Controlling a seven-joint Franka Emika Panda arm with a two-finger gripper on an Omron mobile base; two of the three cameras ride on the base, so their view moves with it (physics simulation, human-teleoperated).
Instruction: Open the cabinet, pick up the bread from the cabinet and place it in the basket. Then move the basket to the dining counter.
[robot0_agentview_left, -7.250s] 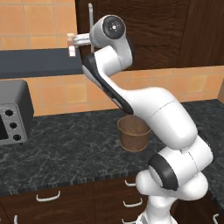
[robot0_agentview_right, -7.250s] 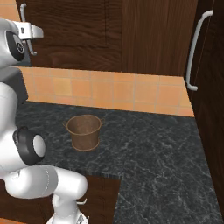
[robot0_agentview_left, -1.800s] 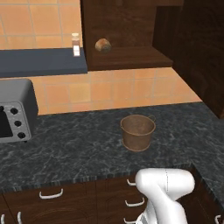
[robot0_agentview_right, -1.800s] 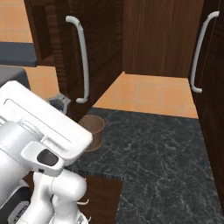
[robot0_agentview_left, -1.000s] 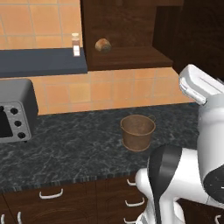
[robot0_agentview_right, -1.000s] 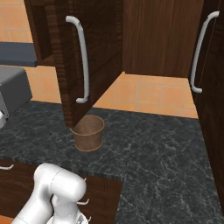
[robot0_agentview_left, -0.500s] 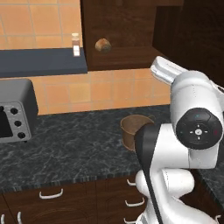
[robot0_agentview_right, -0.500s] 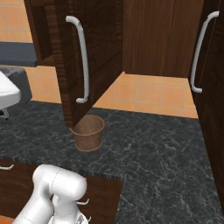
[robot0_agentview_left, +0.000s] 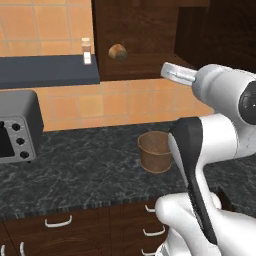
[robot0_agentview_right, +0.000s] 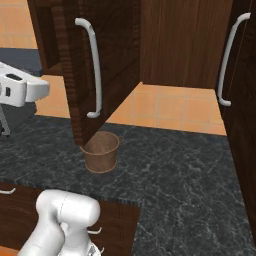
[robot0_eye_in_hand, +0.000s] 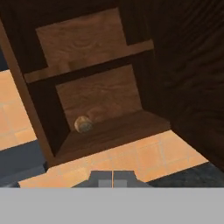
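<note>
The dark wood cabinet (robot0_agentview_left: 145, 40) stands open, and its door (robot0_agentview_right: 107, 65) with the silver bar handle (robot0_agentview_right: 93, 70) is swung out over the basket. The small round bread (robot0_agentview_left: 117, 51) lies on the cabinet's lower shelf, at the left (robot0_eye_in_hand: 83, 124). The brown woven basket (robot0_agentview_left: 156, 151) sits empty on the black granite counter, below the door's edge (robot0_agentview_right: 101, 151). My gripper (robot0_eye_in_hand: 112, 177) is shut on nothing and looks into the cabinet from a distance, up at shelf height (robot0_agentview_left: 172, 72). The dining counter is out of view.
A grey toaster oven (robot0_agentview_left: 15, 125) stands at the left on the black counter (robot0_agentview_left: 75, 175). A small shaker (robot0_agentview_left: 86, 51) sits on a dark shelf (robot0_agentview_left: 47, 70) left of the cabinet. A second tall cabinet handle (robot0_agentview_right: 227, 60) is at the right.
The cabinet door, closed seven seconds ago, now stands open. Within the last second the arm has shifted slightly left toward the cabinet, with the hand level with the shelf.
</note>
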